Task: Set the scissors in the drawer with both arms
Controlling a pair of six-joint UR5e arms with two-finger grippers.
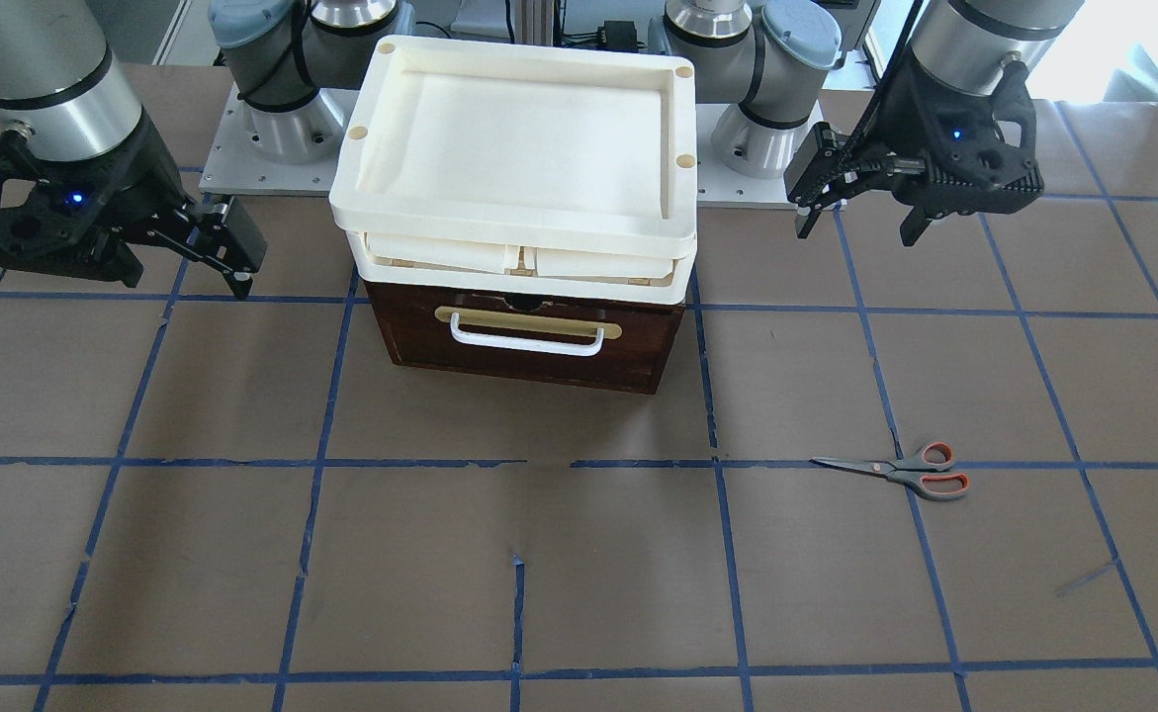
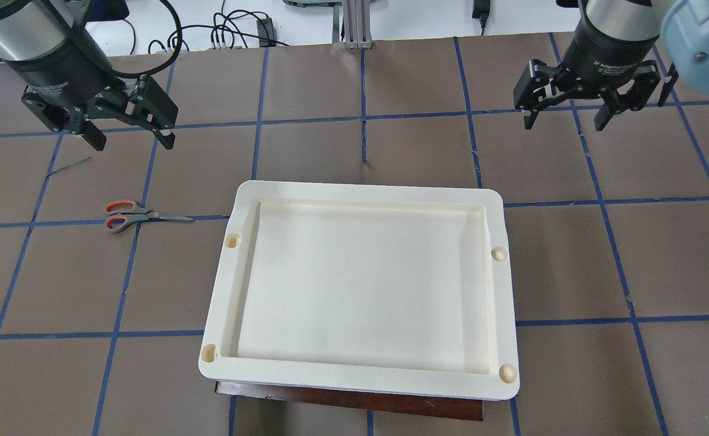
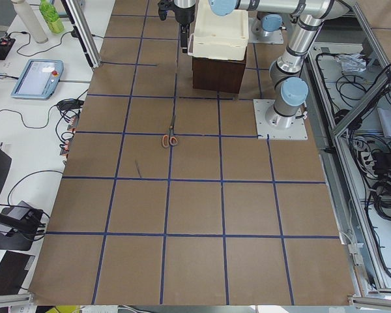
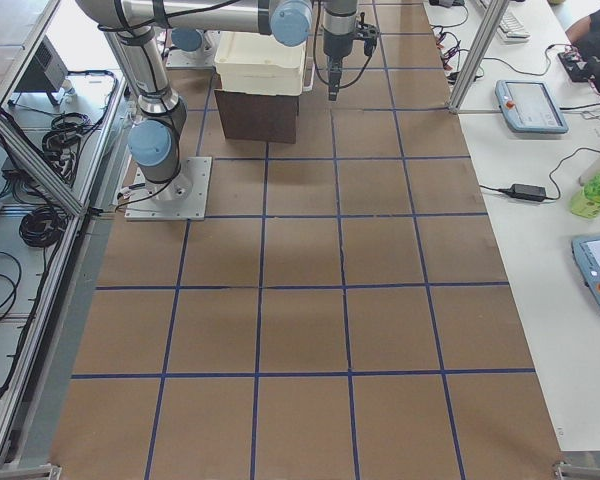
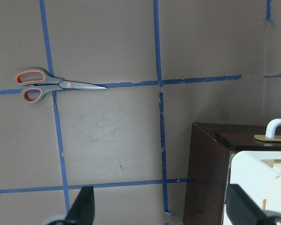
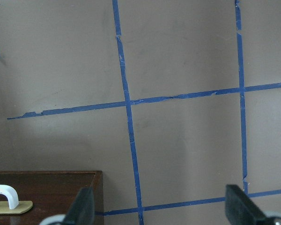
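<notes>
Drawer (image 1: 529, 346) is seen shut, front flush w/ its dark brown case, so the inside can't be judged. White bar handle (image 1: 527, 339) is set across the brass plate (image 1: 529, 323), untouched. Two cream trays (image 1: 529, 138) are stacked on top of the case; in the upper one only a bare cream floor is shown, and what sits in the lower one can't be made out.

Scissors (image 1: 895, 471) are found flat on the table (image 1: 579, 574), robot's left side, well apart from the drawer. Blades are closed along a blue tape line, tips toward the drawer, handles away.

L gripper (image 2: 133, 142) is held above the table w/ fingers spread wide, nothing between them, apart from the scissors. R gripper (image 2: 563, 124) is likewise held wide and unloaded, on the opp. side of the trays.
</notes>
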